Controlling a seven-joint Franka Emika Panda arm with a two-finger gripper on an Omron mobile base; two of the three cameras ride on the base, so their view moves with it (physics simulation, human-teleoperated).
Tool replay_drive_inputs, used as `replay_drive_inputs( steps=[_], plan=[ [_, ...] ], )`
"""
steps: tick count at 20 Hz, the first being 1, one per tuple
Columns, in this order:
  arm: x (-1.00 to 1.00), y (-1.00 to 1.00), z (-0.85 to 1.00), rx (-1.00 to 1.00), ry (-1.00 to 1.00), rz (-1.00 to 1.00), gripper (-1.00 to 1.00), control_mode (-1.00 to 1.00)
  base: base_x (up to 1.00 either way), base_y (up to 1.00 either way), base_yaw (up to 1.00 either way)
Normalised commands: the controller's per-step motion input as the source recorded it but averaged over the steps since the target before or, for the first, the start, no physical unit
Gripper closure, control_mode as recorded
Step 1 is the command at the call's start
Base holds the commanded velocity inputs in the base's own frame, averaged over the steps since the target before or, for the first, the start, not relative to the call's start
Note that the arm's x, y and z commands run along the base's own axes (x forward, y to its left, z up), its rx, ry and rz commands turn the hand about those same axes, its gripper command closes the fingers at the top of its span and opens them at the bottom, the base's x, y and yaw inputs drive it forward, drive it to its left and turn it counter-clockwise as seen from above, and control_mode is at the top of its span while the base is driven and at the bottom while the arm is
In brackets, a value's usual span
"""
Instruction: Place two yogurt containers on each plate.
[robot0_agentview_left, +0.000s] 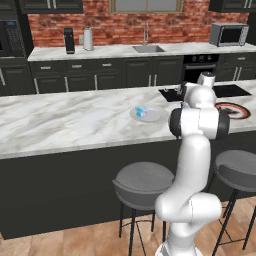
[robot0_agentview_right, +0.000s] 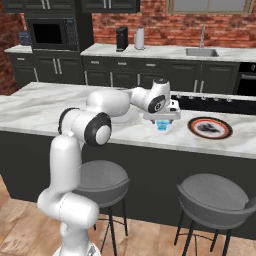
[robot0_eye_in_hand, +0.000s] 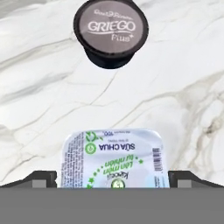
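A light blue yogurt cup (robot0_eye_in_hand: 114, 159) with a printed foil lid sits between my two finger tips (robot0_eye_in_hand: 41, 178), which touch its sides. My gripper (robot0_agentview_right: 162, 121) hangs low over the marble island, shut on this cup (robot0_agentview_right: 162, 125), between the two plates. A dark yogurt cup (robot0_eye_in_hand: 111, 33) with a grey GRIEGO lid stands on the bare marble just beyond. The pale grey-white plate (robot0_agentview_left: 152, 117) holds the other light blue cup (robot0_agentview_left: 141, 111). The red-rimmed plate (robot0_agentview_right: 210, 128) lies to the right of my gripper; my arm hides part of this plate (robot0_agentview_left: 235, 110) in the left base view.
A black cooktop (robot0_agentview_left: 227, 91) is set into the island behind the plates. Two grey stools (robot0_agentview_right: 215, 197) stand under the near edge of the island (robot0_agentview_left: 60, 125). The back counter carries a sink (robot0_agentview_left: 147, 48) and a microwave (robot0_agentview_left: 228, 34).
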Motion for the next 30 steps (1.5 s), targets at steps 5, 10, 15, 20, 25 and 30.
replay_drive_inputs(
  steps=[5,10,15,20,25,30],
  plan=[
    [0.05,0.00,-0.09,0.00,0.00,0.00,-1.00,-1.00,0.00,0.00,0.00],
    [0.02,0.00,-0.09,0.00,0.00,0.00,-1.00,-1.00,0.00,0.00,0.00],
    [0.00,0.00,-0.07,0.00,0.00,0.00,-1.00,-1.00,0.00,0.00,0.00],
    [0.00,0.00,-0.07,0.00,0.01,0.00,1.00,-1.00,0.00,0.00,0.00],
    [0.00,0.00,-0.01,0.00,0.00,0.00,1.00,-1.00,0.00,0.00,0.00],
    [-0.01,0.05,0.26,0.00,0.00,-0.13,1.00,-1.00,0.00,0.00,0.00]
  ],
)
